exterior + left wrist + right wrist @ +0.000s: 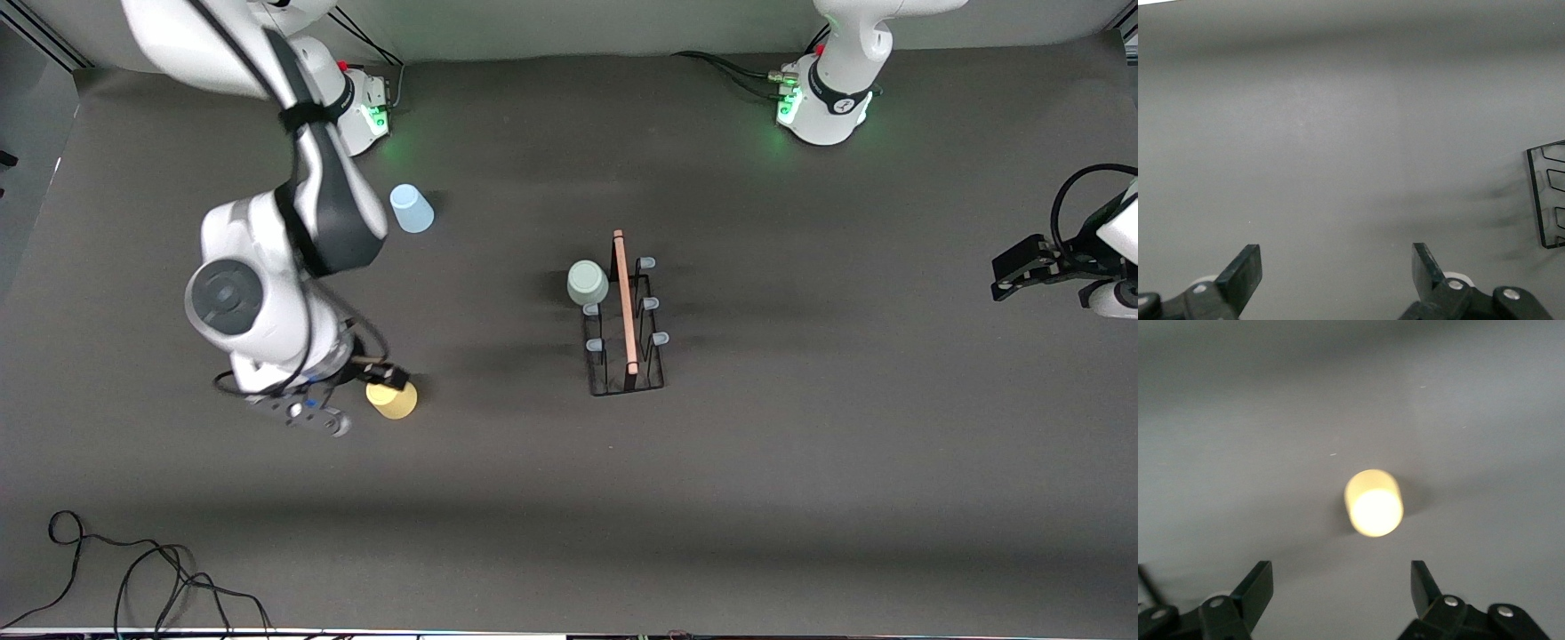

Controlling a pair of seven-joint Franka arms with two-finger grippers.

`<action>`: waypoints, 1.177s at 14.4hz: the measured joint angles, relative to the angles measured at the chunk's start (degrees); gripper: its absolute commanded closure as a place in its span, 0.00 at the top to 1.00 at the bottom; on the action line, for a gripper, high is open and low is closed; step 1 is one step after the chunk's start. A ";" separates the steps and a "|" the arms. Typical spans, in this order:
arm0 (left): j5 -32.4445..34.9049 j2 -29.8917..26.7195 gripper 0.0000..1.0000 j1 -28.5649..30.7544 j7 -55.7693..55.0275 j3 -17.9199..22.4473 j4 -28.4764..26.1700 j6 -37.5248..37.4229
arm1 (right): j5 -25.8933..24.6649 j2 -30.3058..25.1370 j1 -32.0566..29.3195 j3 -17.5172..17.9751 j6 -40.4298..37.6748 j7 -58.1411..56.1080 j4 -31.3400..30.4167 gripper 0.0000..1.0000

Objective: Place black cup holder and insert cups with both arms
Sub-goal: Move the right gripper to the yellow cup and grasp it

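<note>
The black cup holder (pixel 626 324) stands upright mid-surface, so its pegs accept inverted cups. The pale green cup (pixel 588 283) already sits on one peg. The right gripper (pixel 1341 583) hovers beside the yellow cup (pixel 392 399), jaws released and empty. The light blue cup (pixel 412 208) waits near the right arm's base. The left gripper (pixel 1337 267) waits, jaws released.

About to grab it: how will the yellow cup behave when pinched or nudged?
The yellow cup looks like small thin plastic, so probably light and apt to slide. Its tapered sides may slip from the right gripper. It stands upside down on its wide rim, so it seems unlikely to tip.
</note>
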 measured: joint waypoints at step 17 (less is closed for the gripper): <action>0.00 0.01 1.00 0.00 0.01 -0.02 0.00 0.00 | 11.28 8.23 -1.67 0.09 22.14 -12.49 -13.79 0.98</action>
